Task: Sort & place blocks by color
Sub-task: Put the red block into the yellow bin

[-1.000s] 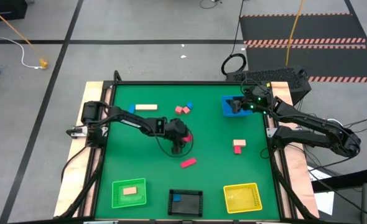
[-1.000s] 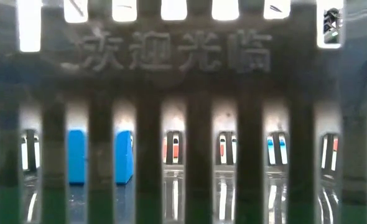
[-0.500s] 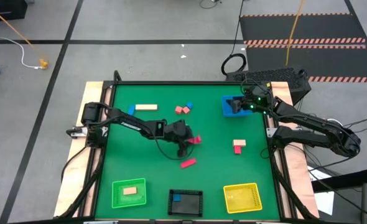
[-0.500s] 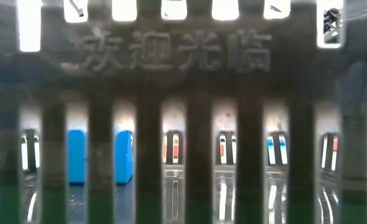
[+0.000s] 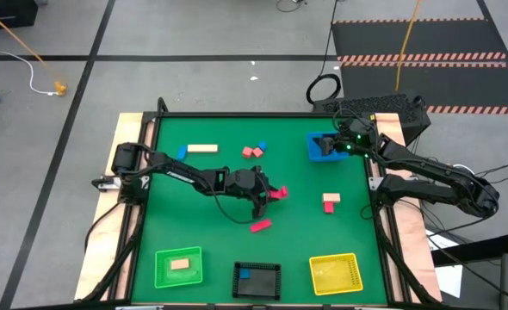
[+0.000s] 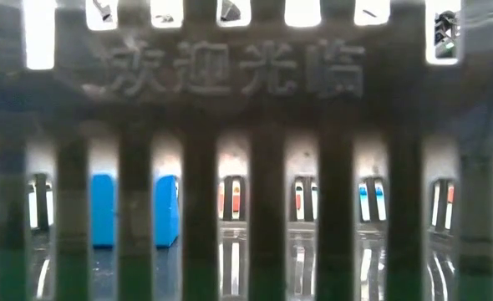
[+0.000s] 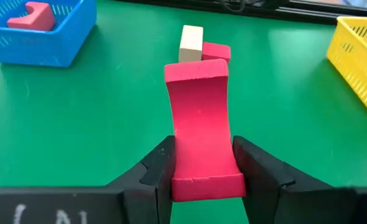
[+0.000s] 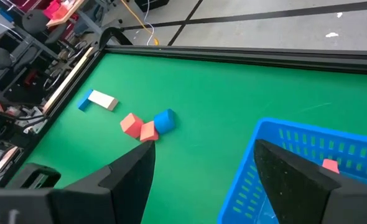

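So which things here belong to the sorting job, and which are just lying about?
Job:
- left gripper, holding a red block
- loose blocks
- green tray, black tray, yellow tray, blue tray
- right gripper

Lying about:
- floor cables

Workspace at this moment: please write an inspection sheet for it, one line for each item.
Surface: green table.
Job's things: red block held; red bar loose; tan block in green tray; blue block in black tray.
Also for the job: yellow tray, blue tray.
Grippers: left gripper shut on red block; right gripper open over blue tray.
Cables: black loop, floor.
Surroundings: grey floor, black mat with striped edging.
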You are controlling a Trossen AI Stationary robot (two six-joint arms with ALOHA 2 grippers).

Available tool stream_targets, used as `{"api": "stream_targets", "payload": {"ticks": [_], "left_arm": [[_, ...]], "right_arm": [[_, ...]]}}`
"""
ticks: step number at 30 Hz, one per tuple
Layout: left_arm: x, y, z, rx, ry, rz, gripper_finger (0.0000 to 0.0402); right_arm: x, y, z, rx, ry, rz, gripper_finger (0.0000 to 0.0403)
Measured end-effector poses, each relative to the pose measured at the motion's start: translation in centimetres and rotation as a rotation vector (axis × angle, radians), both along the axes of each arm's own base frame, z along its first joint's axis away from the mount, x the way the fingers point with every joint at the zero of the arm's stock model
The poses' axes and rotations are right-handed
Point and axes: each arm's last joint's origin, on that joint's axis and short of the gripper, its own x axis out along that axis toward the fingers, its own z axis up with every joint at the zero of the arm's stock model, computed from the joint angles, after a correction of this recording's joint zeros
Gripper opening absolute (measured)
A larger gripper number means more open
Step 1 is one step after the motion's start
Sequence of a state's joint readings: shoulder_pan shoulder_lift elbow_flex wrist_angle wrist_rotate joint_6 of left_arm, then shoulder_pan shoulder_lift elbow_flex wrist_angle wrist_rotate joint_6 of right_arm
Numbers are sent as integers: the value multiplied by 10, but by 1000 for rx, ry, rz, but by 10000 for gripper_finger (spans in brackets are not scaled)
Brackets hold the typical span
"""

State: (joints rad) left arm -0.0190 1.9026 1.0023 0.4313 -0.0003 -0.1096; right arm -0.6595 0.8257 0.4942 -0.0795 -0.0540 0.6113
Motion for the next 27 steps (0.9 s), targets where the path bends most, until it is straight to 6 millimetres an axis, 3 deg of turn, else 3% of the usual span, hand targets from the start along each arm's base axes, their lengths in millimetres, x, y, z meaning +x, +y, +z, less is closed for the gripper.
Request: {"api": "stream_targets", "payload": {"ticks": [9, 16, 27], "left_arm": [[0, -5, 1, -4, -10, 46, 149], [2, -4, 4, -1, -42, 46, 135], [2, -5, 5, 20, -48, 34, 142]], "right_arm": [[4, -3, 11, -51, -116, -9, 265], [6, -1, 11, 162, -254, 2, 265], [34, 46, 12, 336, -303, 221, 265]]}}
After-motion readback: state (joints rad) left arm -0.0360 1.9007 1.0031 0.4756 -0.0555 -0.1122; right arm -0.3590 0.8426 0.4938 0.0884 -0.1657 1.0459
